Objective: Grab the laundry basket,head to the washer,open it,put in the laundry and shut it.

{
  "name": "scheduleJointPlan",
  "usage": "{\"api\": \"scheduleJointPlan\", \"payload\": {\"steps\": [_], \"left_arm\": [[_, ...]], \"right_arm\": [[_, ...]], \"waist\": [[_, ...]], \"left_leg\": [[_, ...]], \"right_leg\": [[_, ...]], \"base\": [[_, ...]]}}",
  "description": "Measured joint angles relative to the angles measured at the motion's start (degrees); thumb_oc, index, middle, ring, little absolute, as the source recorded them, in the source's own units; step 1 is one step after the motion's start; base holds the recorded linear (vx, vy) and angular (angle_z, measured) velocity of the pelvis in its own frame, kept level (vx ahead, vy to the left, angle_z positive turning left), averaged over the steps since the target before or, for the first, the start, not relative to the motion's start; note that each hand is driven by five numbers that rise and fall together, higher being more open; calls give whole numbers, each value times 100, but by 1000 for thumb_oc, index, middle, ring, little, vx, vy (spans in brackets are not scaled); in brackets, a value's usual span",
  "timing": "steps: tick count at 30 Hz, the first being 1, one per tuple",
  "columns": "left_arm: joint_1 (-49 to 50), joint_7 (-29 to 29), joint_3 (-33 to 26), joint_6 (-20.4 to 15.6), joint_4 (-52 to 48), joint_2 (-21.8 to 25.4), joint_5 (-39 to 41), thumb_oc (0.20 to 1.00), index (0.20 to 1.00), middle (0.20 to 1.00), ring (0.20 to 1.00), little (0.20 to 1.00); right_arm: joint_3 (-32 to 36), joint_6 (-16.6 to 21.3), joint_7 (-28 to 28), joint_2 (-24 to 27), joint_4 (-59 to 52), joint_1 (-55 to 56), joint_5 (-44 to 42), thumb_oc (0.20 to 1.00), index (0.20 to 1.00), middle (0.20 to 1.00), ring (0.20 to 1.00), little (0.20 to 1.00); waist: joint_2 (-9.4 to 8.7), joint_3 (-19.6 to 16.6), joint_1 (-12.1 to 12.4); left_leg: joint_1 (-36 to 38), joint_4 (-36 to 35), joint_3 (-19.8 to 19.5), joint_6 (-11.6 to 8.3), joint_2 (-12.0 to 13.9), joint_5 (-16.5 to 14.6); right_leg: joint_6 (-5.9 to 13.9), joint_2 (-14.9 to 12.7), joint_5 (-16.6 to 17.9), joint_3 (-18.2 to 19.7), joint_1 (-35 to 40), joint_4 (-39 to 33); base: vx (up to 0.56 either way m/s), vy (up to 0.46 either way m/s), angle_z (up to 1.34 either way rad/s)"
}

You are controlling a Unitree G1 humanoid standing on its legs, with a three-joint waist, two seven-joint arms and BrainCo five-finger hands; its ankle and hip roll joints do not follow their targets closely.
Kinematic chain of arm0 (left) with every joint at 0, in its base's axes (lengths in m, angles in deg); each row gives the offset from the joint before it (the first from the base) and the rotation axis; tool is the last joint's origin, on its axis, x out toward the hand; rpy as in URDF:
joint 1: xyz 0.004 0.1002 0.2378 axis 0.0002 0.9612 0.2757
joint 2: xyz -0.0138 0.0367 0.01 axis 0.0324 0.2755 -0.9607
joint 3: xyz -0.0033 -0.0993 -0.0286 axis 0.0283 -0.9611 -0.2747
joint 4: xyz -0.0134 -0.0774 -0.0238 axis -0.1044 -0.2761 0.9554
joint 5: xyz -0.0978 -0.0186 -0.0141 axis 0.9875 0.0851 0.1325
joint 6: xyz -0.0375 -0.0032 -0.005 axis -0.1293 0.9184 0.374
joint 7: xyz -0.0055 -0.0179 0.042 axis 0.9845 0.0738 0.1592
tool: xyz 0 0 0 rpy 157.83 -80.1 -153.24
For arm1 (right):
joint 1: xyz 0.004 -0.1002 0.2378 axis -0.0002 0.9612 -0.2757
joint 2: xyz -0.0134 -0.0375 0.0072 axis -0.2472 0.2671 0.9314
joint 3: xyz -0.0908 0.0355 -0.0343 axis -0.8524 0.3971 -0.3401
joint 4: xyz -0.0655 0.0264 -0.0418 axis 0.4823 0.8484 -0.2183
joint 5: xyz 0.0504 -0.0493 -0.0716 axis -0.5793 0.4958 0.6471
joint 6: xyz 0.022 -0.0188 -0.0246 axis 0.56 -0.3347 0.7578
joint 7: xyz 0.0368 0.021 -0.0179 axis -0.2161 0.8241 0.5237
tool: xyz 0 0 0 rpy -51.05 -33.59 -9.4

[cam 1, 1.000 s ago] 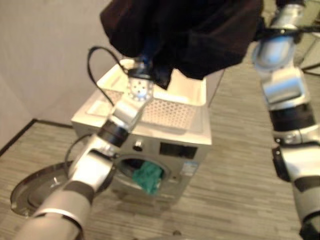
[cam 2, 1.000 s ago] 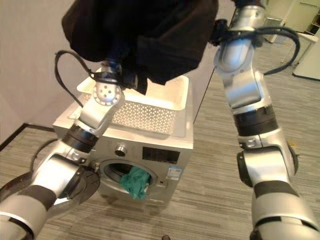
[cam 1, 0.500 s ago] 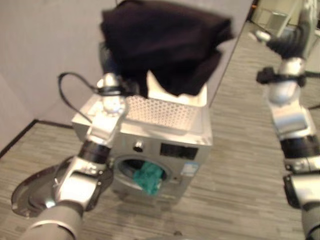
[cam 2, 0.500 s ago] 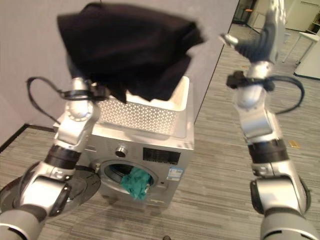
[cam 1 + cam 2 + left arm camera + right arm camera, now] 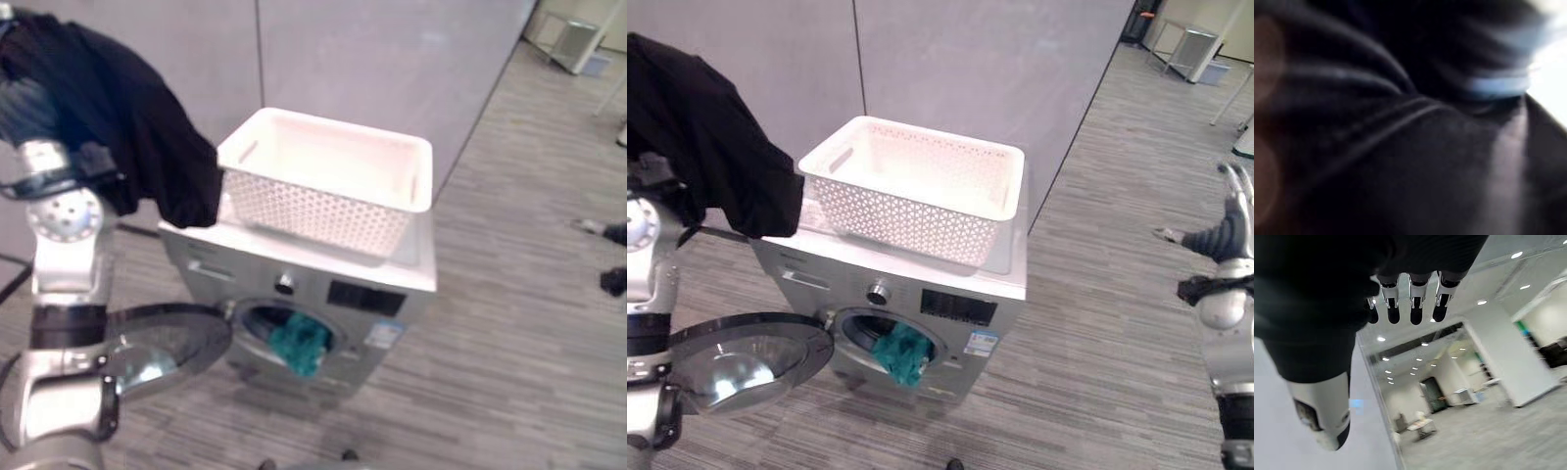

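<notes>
In the eye views you had the black garment draped over your raised left arm, beside the empty laundry basket atop the washer, its door open with green cloth hanging in the opening. The left wrist view gave you dark folds, so I cannot tell that hand's grip. The right wrist view showed your right hand with fingers straight, holding nothing.

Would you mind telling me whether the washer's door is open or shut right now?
Open: the round door is swung out to the side, and green cloth hangs from the washer opening.
</notes>
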Motion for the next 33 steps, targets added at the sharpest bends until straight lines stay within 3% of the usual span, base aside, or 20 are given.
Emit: {"api": "scheduleJointPlan", "payload": {"steps": [4, 9, 13, 18, 20, 21, 22, 23, 24, 26, 27, 30, 33], "left_arm": [[155, -127, -286, -120, -259, 70, -117, 200, 200, 200, 200, 200], [970, -126, -508, -148, -442, -66, -221, 200, 200, 200, 200, 200], [2143, -16, -986, -201, -639, -967, 152, 200, 200, 200, 200, 200], [2956, 226, -1288, -154, -758, -1564, 682, 200, 200, 200, 200, 200], [3235, 381, -1286, -131, -839, -1809, 933, 200, 200, 200, 200, 200], [3408, 438, -1319, -136, -994, -2016, 1101, 200, 200, 200, 200, 200], [3528, 556, -1207, -107, -1092, -2337, 1294, 200, 200, 200, 200, 200], [3583, 652, -1074, -80, -1161, -2508, 1477, 200, 200, 200, 200, 200], [3716, 815, -926, -22, -1323, -2551, 1641, 200, 200, 200, 200, 200], [3745, 891, -825, -5, -1457, -2524, 1856, 200, 200, 200, 200, 200], [3744, 899, -742, -3, -1519, -2516, 1943, 200, 200, 200, 200, 200], [3633, 1100, -258, 38, -1586, -2329, 2083, 200, 200, 200, 200, 200], [3733, 1245, -147, 47, -1578, -2341, 2091, 200, 200, 200, 200, 200]], "right_arm": [[125, -142, -24, -104, 711, 154, 189, 1000, 1000, 1000, 1000, 1000], [511, -365, -196, -784, 1321, 561, 170, 1000, 1000, 1000, 1000, 1000], [649, -500, -354, -1380, 1695, 814, 57, 1000, 1000, 1000, 1000, 1000], [492, -480, -451, -2125, 1950, 649, -151, 1000, 1000, 1000, 1000, 1000], [421, -434, -473, -2435, 2317, 538, -277, 1000, 1000, 1000, 1000, 1000], [322, -409, -507, -2469, 2638, 388, -359, 1000, 1000, 1000, 1000, 1000], [154, -428, -440, -2480, 2997, 251, -553, 1000, 1000, 1000, 1000, 1000], [-24, -412, -443, -2509, 3279, 206, -696, 1000, 1000, 1000, 1000, 1000], [-191, -428, -333, -2639, 3567, 165, -929, 1000, 1000, 1000, 1000, 1000], [-262, -277, -327, -2794, 4025, -42, -1174, 1000, 1000, 1000, 1000, 1000], [-326, -230, -323, -2867, 4380, -155, -1296, 1000, 1000, 1000, 1000, 1000], [-625, -66, -209, -3169, 5091, -452, -1887, 1000, 1000, 1000, 1000, 1000], [-875, -13, -39, -3565, 5437, -193, -2188, 1000, 1000, 1000, 1000, 1000]], "waist": [[-59, 40, 52], [-65, 78, 173], [-86, 109, 234], [-211, 471, 544], [-184, 565, 609], [-188, 571, 699], [59, 703, 964], [172, 737, 1008], [130, 724, 1128], [19, 667, 1353], [-27, 637, 1446], [-256, 536, 1740], [-362, 289, 1813]], "left_leg": [[-40, 0, -67, 16, -43, 10], [-88, 1, -196, 111, -179, -4], [-207, 152, -215, 194, -328, 16], [-492, 716, 276, 318, -422, -241], [-763, 1204, 534, 474, -474, -466], [-766, 1242, 721, 556, -364, -520], [-830, 1319, 961, 590, -162, -552], [-893, 1413, 998, 627, -96, -561], [-829, 1379, 1077, 628, -83, -559], [-898, 1406, 1311, 622, -97, -551], [-938, 1446, 1387, 620, -100, -552], [-1180, 1592, 1600, 554, -218, -505], [-1394, 1489, 1529, 455, -70, -169]], "right_leg": [[25, -43, -19, -54, 15, 0], [101, -183, -74, -190, 51, 0], [136, -303, -91, -172, -45, 42], [171, -331, -19, 14, -418, 334], [106, -371, -70, -169, -558, 332], [24, -433, -240, -442, -488, 269], [-4, -500, -576, -691, -786, 1401], [69, -636, -975, -794, -930, 2535], [261, -879, -1274, -824, -879, 3383], [563, -1110, -1546, -766, -577, 3686], [693, -1179, -1620, -776, -396, 3697], [969, -1180, -1430, -795, 591, 2406], [920, -861, -1517, -917, 1084, 1022]], "base": [[-8, 58, 9], [-10, 54, 16], [-122, 18, 4], [-122, 28, -43], [-189, 90, -34], [-149, 58, -90], [-127, 58, -77], [-167, 14, -71], [-115, -47, -38], [-110, -53, -55], [-102, -50, -52], [-123, -93, -35], [-181, -193, -17]]}}
